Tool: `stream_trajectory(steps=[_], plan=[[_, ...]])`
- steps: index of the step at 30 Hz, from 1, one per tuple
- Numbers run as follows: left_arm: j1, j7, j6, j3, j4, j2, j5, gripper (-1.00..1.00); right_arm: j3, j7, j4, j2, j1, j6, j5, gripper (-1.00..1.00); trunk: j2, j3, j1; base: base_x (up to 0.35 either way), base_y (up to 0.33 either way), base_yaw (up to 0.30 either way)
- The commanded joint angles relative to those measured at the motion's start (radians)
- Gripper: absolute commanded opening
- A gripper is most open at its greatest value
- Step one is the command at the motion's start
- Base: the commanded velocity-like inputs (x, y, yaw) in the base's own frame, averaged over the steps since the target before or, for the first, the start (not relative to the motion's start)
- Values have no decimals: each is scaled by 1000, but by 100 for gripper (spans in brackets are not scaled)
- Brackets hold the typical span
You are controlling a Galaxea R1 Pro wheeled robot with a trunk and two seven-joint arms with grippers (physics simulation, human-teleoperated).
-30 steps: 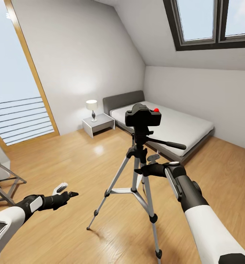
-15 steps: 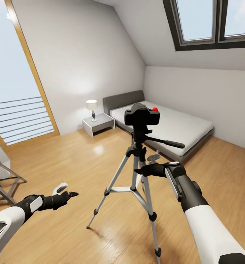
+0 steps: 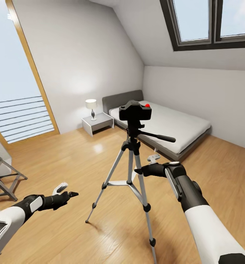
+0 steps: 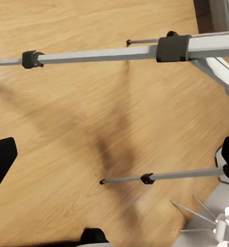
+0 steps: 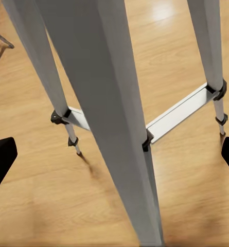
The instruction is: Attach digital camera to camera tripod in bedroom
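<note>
digital camera (image 3: pixel 135 111) seated atop camera tripod (image 3: pixel 131 172), frame centre | left gripper (image 3: pixel 65 191) wide, lower left | right gripper (image 3: pixel 147 165) wide, beside legs

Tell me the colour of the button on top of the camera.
Red, on the black camera; clearest in the head view.

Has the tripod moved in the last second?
Cannot tell. The tripod sits slightly further left against the bed, but the skylight shifted too, so the view itself likely moved.
</note>
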Motion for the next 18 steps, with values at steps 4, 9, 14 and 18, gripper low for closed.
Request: stream_trajectory(steps=[4, 9, 14, 18], plan=[[0, -2, 6, -9, 0, 0, 9, 100, -1, 8, -1, 0, -1, 3, 11, 100, -2, -2, 1, -12, -7, 0], [0, -2, 6, -8, 0, 0, 10, 100, -1, 8, -1, 0, -1, 3, 11, 100, -2, -2, 1, -4, -2, 0], [-1, -3, 6, -8, 0, 0, 10, 100, -1, 8, -1, 0, -1, 3, 11, 100, -2, -2, 1, -9, -1, 0], [0, -4, 6, -8, 0, 1, 10, 100, 0, 8, 0, 0, -1, 3, 11, 100, -2, -2, 1, -144, 0, 0]])
